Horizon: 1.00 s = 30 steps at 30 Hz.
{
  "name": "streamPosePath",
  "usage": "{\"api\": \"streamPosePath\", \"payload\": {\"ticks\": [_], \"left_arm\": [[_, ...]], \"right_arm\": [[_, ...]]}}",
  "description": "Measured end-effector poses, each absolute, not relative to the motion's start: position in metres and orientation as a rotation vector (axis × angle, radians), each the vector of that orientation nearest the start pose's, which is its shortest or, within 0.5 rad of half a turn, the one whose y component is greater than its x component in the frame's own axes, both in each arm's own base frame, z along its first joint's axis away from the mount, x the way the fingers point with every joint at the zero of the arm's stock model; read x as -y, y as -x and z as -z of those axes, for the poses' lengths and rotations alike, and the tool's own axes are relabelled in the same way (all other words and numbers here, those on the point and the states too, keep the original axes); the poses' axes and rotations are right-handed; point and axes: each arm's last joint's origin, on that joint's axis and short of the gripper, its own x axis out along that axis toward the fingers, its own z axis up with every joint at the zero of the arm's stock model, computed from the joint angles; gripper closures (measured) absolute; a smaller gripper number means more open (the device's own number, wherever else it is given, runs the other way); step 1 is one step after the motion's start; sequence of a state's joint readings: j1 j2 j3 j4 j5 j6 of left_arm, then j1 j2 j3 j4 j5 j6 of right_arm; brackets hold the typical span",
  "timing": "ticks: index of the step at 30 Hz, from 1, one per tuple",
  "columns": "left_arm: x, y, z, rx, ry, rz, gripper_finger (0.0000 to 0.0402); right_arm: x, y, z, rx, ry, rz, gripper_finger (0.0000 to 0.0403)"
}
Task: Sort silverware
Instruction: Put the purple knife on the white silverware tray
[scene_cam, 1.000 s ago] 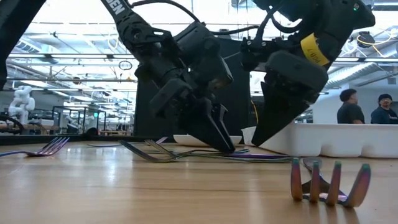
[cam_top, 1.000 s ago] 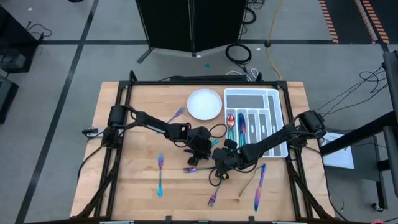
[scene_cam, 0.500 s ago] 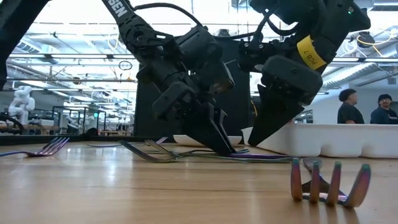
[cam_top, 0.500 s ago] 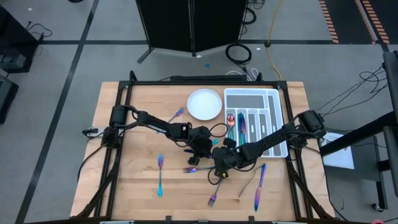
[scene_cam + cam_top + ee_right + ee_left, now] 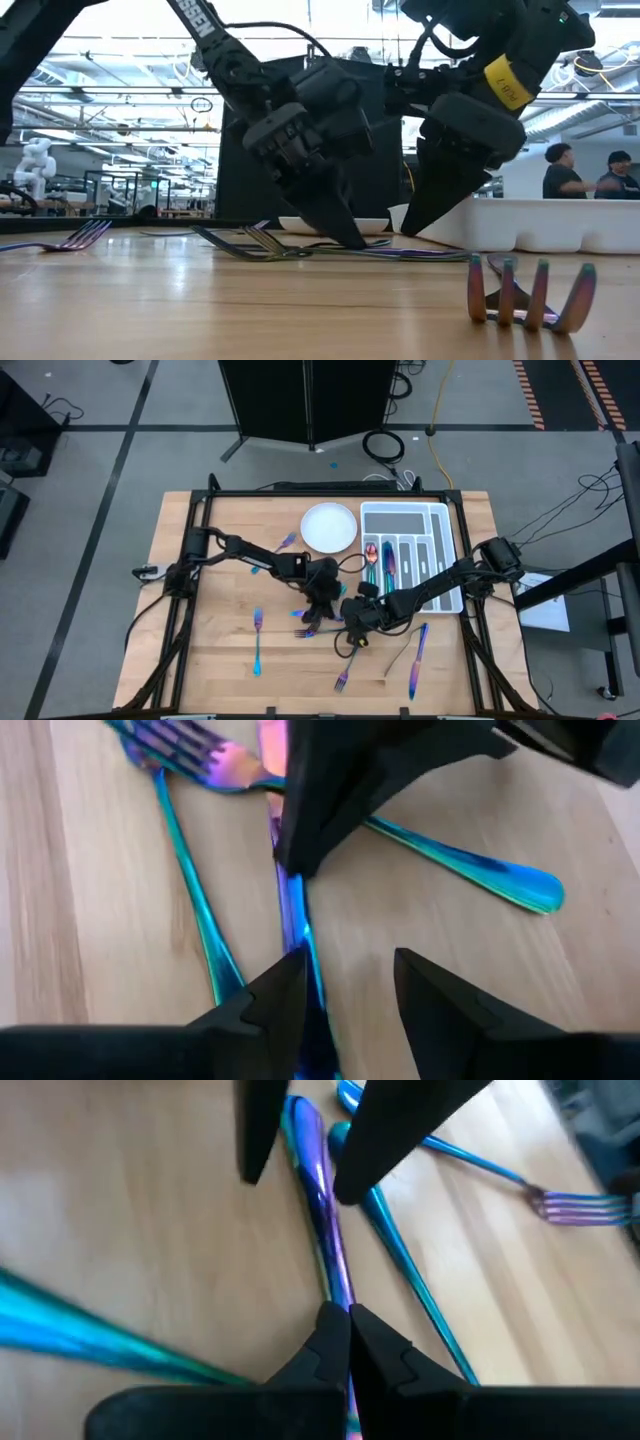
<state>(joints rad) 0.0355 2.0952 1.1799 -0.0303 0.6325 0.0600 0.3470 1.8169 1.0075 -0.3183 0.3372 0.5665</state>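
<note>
Several iridescent pieces of silverware lie crossed on the wooden table's middle (image 5: pixel 305 632). My left gripper (image 5: pixel 347 1312) is shut on one purple-blue piece (image 5: pixel 318 1190) among them. My right gripper (image 5: pixel 345 970) is open, a finger on each side of the same piece's handle (image 5: pixel 295 920); I cannot tell whether it touches it. A teal handle (image 5: pixel 400 1270) lies right beside the held piece. In the low view the left gripper (image 5: pixel 345 235) and the right gripper (image 5: pixel 410 225) reach down to the table close together. Loose forks (image 5: pixel 257 640) and a knife (image 5: pixel 415 660) lie flat around them. My left gripper pinches the purple-blue piece's slim handle (image 5: pixel 338 1285) between its two fingertips. The fingers slant down from the table's left side and point nearly along the handle. The handle lies flat on the wood and stretches away toward the right gripper.
A round white plate (image 5: pixel 329 526) sits at the far middle. The white compartmented tray (image 5: pixel 438 550) beside it holds a few pieces. A fork (image 5: pixel 285 543) lies left of the plate, another fork (image 5: pixel 530 295) near the front edge. People stand in the room behind (image 5: pixel 565 170).
My left gripper has rolled its wrist and shut its fingers on the purple-blue handle, staying almost in place at the table's middle. The right gripper has kept still and open. The silverware has not visibly shifted.
</note>
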Motion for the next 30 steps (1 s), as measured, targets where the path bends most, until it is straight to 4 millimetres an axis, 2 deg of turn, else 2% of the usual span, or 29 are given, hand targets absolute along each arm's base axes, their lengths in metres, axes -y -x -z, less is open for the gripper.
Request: {"api": "streamPosePath", "payload": {"ticks": [8,12,17,20,25,28,30], "left_arm": [[-0.023,-0.399,-0.101,-0.901,0.374,0.591,0.0400],[-0.032,-0.397,-0.105,-0.845,0.478,0.732,0.0400],[-0.036,-0.392,-0.121,-0.820,0.596,0.849,0.0401],[-0.035,-0.382,-0.137,-0.833,0.525,0.855,0.0401],[-0.037,-0.361,-0.165,-0.893,0.280,0.729,0.0401],[-0.041,-0.348,-0.165,-0.929,0.231,0.670,0.0401],[-0.042,-0.338,-0.157,-0.959,0.254,0.659,0.0401]], "right_arm": [[-0.110,-0.324,-0.138,-1.024,-0.136,0.144,0.0259],[-0.110,-0.324,-0.136,-1.034,-0.138,0.152,0.0259],[-0.110,-0.325,-0.134,-1.032,-0.171,0.173,0.0259],[-0.111,-0.324,-0.134,-1.030,-0.197,0.189,0.0259],[-0.114,-0.323,-0.134,-1.018,-0.215,0.223,0.0259],[-0.116,-0.321,-0.134,-1.012,-0.231,0.260,0.0259],[-0.117,-0.320,-0.138,-0.988,-0.262,0.300,0.0262]]}}
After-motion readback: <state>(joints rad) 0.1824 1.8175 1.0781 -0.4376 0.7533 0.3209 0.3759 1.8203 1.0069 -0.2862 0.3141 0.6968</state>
